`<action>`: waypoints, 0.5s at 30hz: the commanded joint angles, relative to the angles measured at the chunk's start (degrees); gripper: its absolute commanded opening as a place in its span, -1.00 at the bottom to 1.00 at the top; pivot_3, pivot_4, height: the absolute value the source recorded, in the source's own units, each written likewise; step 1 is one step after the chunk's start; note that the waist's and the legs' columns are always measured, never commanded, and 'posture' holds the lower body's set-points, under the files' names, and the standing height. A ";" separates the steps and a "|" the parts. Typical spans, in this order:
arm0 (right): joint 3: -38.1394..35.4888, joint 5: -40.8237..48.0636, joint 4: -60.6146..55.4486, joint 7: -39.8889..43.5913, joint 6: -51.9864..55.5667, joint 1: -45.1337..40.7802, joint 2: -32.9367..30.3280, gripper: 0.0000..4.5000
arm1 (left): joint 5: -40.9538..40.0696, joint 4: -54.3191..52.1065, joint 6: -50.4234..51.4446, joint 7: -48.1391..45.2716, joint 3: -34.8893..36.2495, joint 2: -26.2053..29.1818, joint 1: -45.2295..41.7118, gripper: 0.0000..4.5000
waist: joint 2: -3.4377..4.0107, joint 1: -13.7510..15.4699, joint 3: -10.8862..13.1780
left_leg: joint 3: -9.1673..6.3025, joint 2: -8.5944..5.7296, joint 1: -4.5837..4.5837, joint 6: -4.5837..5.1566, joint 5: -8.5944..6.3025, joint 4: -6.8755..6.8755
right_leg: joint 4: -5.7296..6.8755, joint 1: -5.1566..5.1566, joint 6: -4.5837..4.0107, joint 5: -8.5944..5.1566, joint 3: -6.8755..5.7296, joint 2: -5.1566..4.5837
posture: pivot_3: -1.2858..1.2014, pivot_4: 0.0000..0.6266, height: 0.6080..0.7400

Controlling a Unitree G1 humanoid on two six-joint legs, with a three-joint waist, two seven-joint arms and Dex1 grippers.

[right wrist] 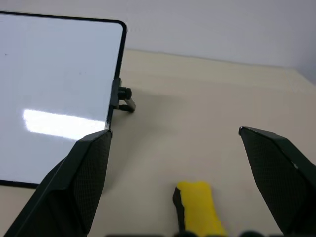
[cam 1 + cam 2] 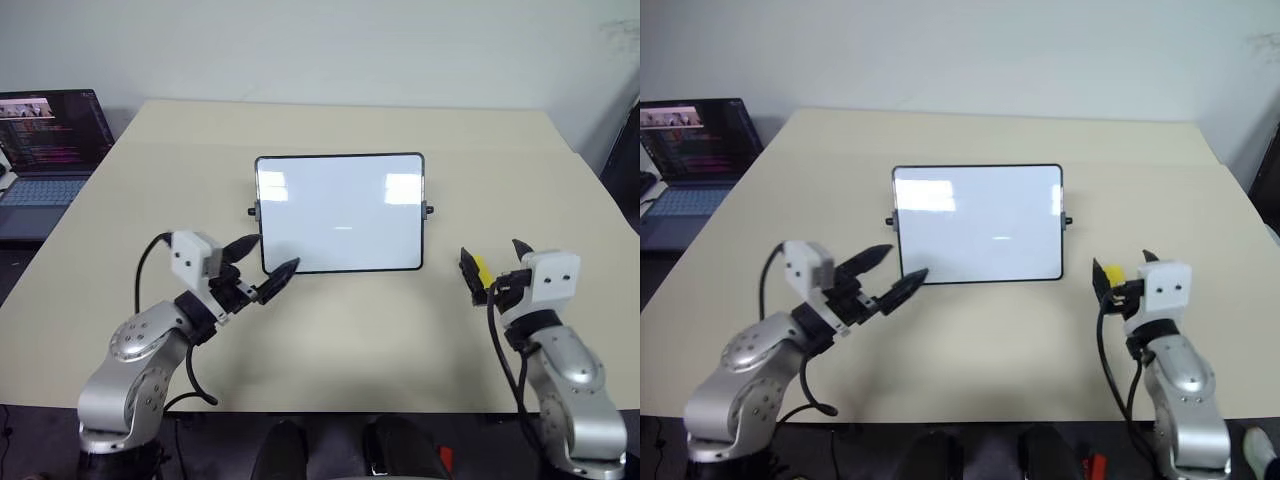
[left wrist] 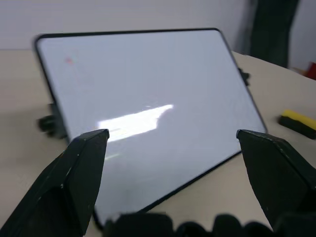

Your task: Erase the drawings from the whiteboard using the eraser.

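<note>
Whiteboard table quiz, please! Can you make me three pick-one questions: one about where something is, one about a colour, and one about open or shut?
1. Where is the eraser?
A. on the floor
B. on the table by the right gripper
C. in a box

2. What colour is the eraser's top?
A. yellow
B. blue
C. green

3. How is the left gripper?
A. shut
B. open, holding nothing
C. shut on the eraser

Answers:
1 B: it lies on the tabletop between that gripper's spread fingers.
2 A: its top is bright yellow.
3 B: its two fingers stand wide apart with nothing between them.
</note>
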 commanded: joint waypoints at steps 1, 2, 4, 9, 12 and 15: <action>1.09 1.86 1.13 -0.79 -8.48 4.54 4.56 0.98 | 3.62 -1.16 -5.31 5.69 1.25 -2.91 -0.24 1.00 | -0.06 0.17 -0.08 | 0.00 -0.01 0.03 0.00 0.00 0.00 | 0.00 0.03 0.00 0.00 0.00 -0.01 | 0.03 -0.52 1.00; 0.73 2.44 2.15 -0.86 -9.79 4.90 5.34 0.98 | 4.69 -0.42 -6.29 6.85 0.57 -3.75 -0.90 1.00 | -0.07 0.16 -0.08 | -0.01 0.01 0.06 0.00 0.00 0.00 | 0.01 0.05 0.00 0.00 -0.02 -0.01 | 0.03 -0.52 1.00; 1.18 4.13 3.29 1.34 -11.69 5.77 5.63 0.98 | 7.43 1.51 -9.24 9.65 0.56 -5.19 -2.02 1.00 | -0.05 0.02 -0.07 | 0.03 0.01 0.08 0.00 0.00 0.00 | 0.02 0.05 -0.01 0.00 0.02 0.01 | 0.03 -0.52 1.00; 0.14 6.69 6.50 4.22 -14.01 5.12 3.47 0.98 | 13.75 3.04 -13.75 17.30 0.26 -9.06 -1.59 1.00 | -0.05 -0.21 -0.09 | 0.10 -0.04 0.19 0.01 0.01 0.01 | 0.07 0.07 0.00 0.01 0.15 0.06 | 0.03 -0.52 1.00; 2.39 5.51 6.41 3.94 -14.96 5.98 3.43 0.98 | 16.75 3.89 -17.87 19.26 0.71 -11.48 4.89 1.00 | 0.00 -0.41 -0.15 | 0.15 -0.03 0.19 0.01 0.00 -0.03 | 0.04 0.05 -0.01 0.01 0.17 0.10 | 0.03 -0.52 1.00; 2.21 6.38 5.19 3.66 -13.76 6.52 2.75 0.98 | 19.33 4.10 -19.49 20.50 -1.28 -12.84 8.54 1.00 | -0.01 -0.21 -0.14 | 0.13 0.00 0.22 0.01 -0.01 -0.11 | 0.06 0.02 -0.05 -0.02 0.24 0.10 | 0.03 -0.52 1.00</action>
